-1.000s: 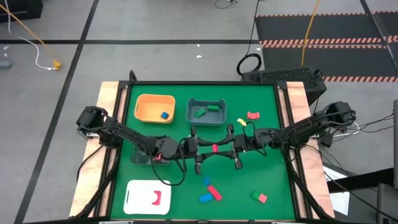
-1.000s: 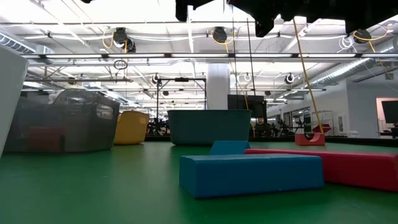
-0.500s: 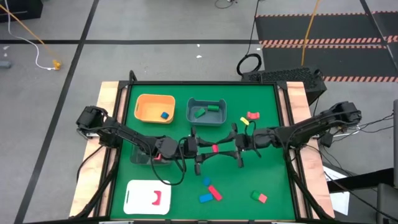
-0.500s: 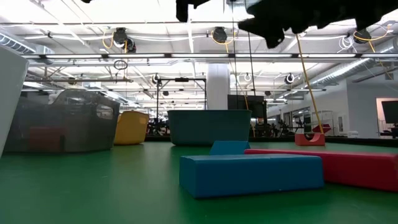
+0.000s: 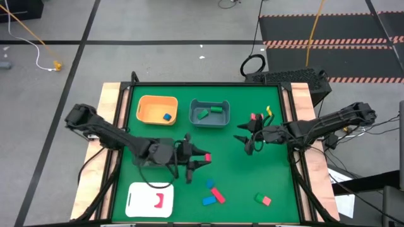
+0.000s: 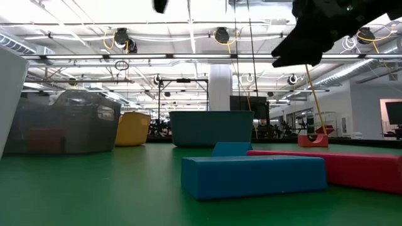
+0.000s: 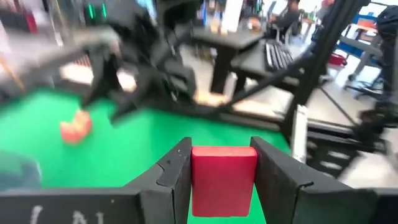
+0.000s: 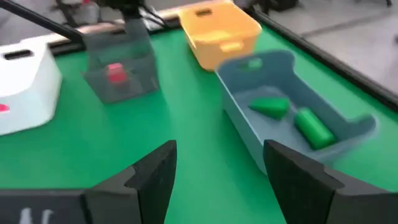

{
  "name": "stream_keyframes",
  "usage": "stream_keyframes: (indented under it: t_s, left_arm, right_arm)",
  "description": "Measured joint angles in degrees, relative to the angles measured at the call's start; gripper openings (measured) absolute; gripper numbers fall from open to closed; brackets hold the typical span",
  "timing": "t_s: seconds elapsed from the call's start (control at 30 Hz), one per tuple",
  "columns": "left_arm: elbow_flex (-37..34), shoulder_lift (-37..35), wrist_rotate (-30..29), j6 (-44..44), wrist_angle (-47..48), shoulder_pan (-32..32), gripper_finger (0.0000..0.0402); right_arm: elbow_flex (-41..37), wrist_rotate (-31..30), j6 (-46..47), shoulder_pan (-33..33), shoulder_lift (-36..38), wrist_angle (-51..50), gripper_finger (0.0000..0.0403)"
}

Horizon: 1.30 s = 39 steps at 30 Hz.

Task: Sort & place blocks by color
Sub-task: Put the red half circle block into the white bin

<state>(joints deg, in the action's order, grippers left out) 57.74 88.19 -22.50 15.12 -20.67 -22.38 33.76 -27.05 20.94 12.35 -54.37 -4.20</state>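
Observation:
My left gripper point(image 5: 203, 157) is over the table's middle, shut on a small red block point(image 7: 222, 177). My right gripper point(image 5: 245, 139) is open and empty to its right, between the grey bin point(image 5: 209, 113) and the right edge. The grey bin holds green blocks point(image 8: 292, 115). The orange bin point(image 5: 158, 108) holds a blue block point(image 5: 166, 116). Loose blocks lie on the green mat: a red one point(image 5: 255, 117) at the far right, blue and red ones point(image 5: 213, 192) near the front, and a green and red pair point(image 5: 262, 199). My left gripper pinches the red block's two opposite sides point(image 7: 194, 180) between its two fingers. The fingers lie about level and point toward the table's right edge. The block's flat end face point(image 7: 222, 162) looks out past the fingertips, and the block is clear of the mat.
A white bin with a red piece point(image 5: 161, 200) lies at the front left. A dark see-through bin point(image 8: 118, 78) with a red block stands under my left arm. A blue block point(image 6: 254, 176) and a red bar point(image 6: 352, 168) lie close to the low camera.
The two grippers, which met at the red block over the table's middle, have parted. My left gripper has gone toward the near left with the block between its fingers. My right gripper has drawn back toward the right and far edges, without the block.

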Motion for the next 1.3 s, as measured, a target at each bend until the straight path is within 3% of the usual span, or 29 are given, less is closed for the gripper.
stream_keyframes:
  t_s: [0.17, 0.3, 0.5, 0.77, 1.1, 1.3]
  left_arm:
    - [0.02, -6.45, 3.64, 21.34, 19.00, -4.60, 0.0136]
    - [0.01, -7.17, 8.42, 43.13, 32.60, -10.16, 0.0136]
    - [-0.01, -6.10, 14.86, 67.60, 42.57, -18.61, 0.0136]
    - [0.00, -2.97, 15.18, 77.79, 45.89, -25.47, 0.0153]
    - [-0.02, 3.12, 19.67, 86.67, 49.16, -26.68, 0.0140]
    - [-0.01, 3.78, 21.92, 90.39, 49.30, -26.66, 0.0204]
  right_arm:
    - [0.00, 0.12, 1.73, -0.92, 0.27, -3.08, 0.0227]
    - [0.00, 0.17, 2.42, -1.72, 0.27, -6.07, 0.0226]
    - [0.00, 0.18, 3.79, -4.26, 0.27, -10.17, 0.0226]
    - [0.00, -0.07, 5.62, -11.05, 0.25, -17.79, 0.0226]
    - [0.00, -0.15, 0.42, -19.51, 0.24, -18.90, 0.0226]
    - [0.00, 0.02, -2.67, -23.57, 0.24, -18.92, 0.0226]
